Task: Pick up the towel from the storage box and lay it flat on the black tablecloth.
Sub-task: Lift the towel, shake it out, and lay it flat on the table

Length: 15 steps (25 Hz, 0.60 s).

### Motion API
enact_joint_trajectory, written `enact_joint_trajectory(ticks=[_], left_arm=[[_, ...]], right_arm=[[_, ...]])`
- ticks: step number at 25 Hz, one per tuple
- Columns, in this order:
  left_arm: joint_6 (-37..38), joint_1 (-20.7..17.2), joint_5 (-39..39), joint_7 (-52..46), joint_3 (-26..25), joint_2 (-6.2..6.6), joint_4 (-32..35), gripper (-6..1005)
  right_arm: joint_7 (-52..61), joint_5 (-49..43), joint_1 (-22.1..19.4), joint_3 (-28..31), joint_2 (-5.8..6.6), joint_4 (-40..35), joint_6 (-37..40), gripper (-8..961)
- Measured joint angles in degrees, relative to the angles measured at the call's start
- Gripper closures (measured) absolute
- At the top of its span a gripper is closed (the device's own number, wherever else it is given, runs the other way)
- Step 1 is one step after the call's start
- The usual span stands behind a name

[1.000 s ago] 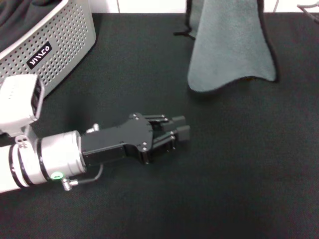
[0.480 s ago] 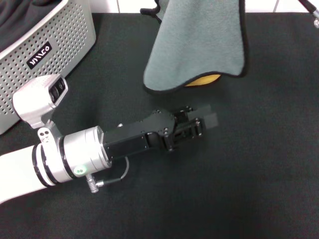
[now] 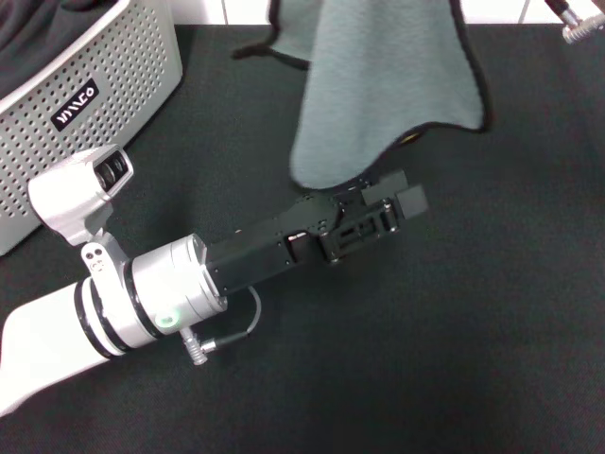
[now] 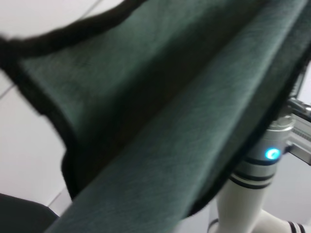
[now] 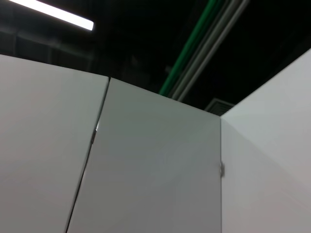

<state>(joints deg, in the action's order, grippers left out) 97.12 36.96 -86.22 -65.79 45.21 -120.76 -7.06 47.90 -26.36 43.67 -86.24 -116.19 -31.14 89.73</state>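
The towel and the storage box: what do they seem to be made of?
The towel looks like soft fleece: a matte, fuzzy grey-teal face with black sewn edge trim, hanging in folds. The storage box appears to be rigid light grey plastic, smooth and slightly glossy, its walls punched with regular rows of small holes and carrying a black label.

The towel (image 3: 383,85) runs off the head view's top edge, so its grip point is not visible. Its lower hem hides part of the left claw (image 3: 392,210). The box (image 3: 85,104) is cut off at the left edge.
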Motion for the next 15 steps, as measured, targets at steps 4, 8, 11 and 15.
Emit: enact_joint_trajectory(ticks=[4, 8, 11, 15], left_arm=[[-0.3, 0.1, 0.7, 0.1, -1.2, 0.00, -2.0, 484], [-0.6, 0.2, 0.7, 0.1, -1.6, 0.00, -3.2, 484], [-0.6, 0.7, 0.5, 0.2, -1.6, 0.00, -3.9, 484], [-0.8, 2.2, -0.6, 1.7, -3.7, 0.00, -6.2, 484]], right_arm=[[-1.4, 1.9, 1.1, -0.4, 0.00, 0.4, 1.7, 892], [-5.4, 6.8, 1.3, -4.5, 0.00, 0.5, 3.8, 891], [-6.9, 8.8, 1.5, -6.9, 0.00, 0.5, 3.8, 890], [-7.7, 9.7, 1.8, -8.6, 0.00, 0.8, 3.4, 888]])
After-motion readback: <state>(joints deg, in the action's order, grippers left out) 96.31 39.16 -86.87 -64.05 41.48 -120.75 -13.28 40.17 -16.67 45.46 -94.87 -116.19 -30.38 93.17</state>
